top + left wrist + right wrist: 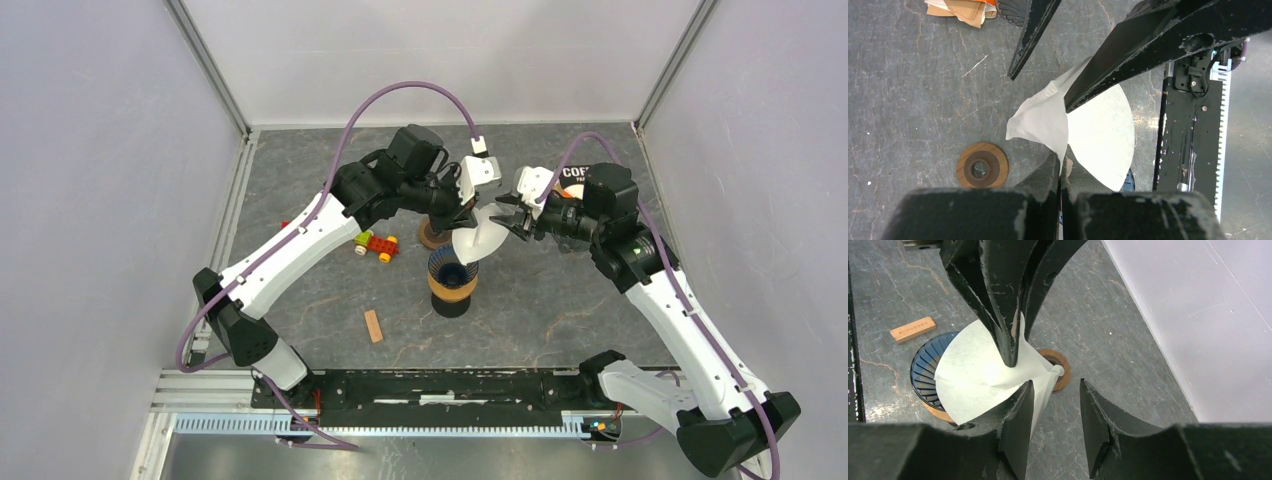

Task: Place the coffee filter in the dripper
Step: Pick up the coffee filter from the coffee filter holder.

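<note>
My left gripper (466, 214) is shut on the white paper coffee filter (476, 240) and holds it in the air just above the dripper (452, 276), a blue ribbed cone with a wooden band. In the left wrist view my left gripper (1063, 169) pinches the filter (1098, 130) at its seam, and a sliver of the dripper (1129, 182) shows under it. My right gripper (508, 222) is open. In the right wrist view my right gripper (1055, 402) has one finger against the filter (978, 375), over the dripper (925, 371).
A wooden ring (431, 236) lies just behind the dripper. A red, yellow and green toy (376, 245) lies to the left, and a small wooden block (373, 325) lies near the front. A coffee filter pack (574, 178) sits under my right arm. Grey walls enclose the table.
</note>
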Motion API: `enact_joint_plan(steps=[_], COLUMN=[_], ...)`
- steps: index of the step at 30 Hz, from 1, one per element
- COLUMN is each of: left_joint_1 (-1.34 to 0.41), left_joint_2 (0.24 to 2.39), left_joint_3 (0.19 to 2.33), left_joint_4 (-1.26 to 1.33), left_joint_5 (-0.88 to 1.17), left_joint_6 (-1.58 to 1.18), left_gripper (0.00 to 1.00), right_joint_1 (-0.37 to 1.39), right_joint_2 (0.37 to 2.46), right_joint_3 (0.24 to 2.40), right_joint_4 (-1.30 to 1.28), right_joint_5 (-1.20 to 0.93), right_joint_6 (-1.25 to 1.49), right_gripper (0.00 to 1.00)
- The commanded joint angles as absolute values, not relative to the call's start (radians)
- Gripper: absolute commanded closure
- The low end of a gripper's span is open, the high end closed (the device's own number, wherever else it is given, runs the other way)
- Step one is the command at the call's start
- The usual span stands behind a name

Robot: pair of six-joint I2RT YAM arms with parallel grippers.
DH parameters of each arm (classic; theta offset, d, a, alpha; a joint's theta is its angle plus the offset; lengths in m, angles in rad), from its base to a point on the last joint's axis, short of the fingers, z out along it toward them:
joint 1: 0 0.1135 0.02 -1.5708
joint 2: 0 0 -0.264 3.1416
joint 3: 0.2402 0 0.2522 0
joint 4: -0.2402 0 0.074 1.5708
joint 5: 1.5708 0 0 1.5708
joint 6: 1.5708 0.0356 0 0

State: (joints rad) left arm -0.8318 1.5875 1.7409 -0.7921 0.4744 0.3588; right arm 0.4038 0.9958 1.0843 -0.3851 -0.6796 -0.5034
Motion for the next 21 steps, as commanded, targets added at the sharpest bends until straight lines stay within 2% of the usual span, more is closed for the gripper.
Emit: enact_joint_plan(steps=[1, 7, 21], left_joint_1=[-0.836, -0.838, -0.847], left_joint_2=[1.562, 1.574, 1.583], left_joint_3=[1.728, 1.739, 1.744], left_joint_4=[-0.793, -0.818, -0.818], left_joint_5=[0.500, 0.503, 0.508], left_joint_6=[0.407, 0.419, 0.423], left_gripper=[0.98, 0.98, 0.98], right_joint_1=[0.401, 0.402, 0.402], right_joint_2=[0.976, 0.986, 0.993], right_joint_3=[1.124, 1.138, 1.105], right_joint_4=[-0.385, -0.398, -0.355], right_joint_5=[-0.660, -0.764, -0.781], right_joint_6=[-0.520, -0.519, -0.487], right_gripper=[0.55, 0.53, 0.55])
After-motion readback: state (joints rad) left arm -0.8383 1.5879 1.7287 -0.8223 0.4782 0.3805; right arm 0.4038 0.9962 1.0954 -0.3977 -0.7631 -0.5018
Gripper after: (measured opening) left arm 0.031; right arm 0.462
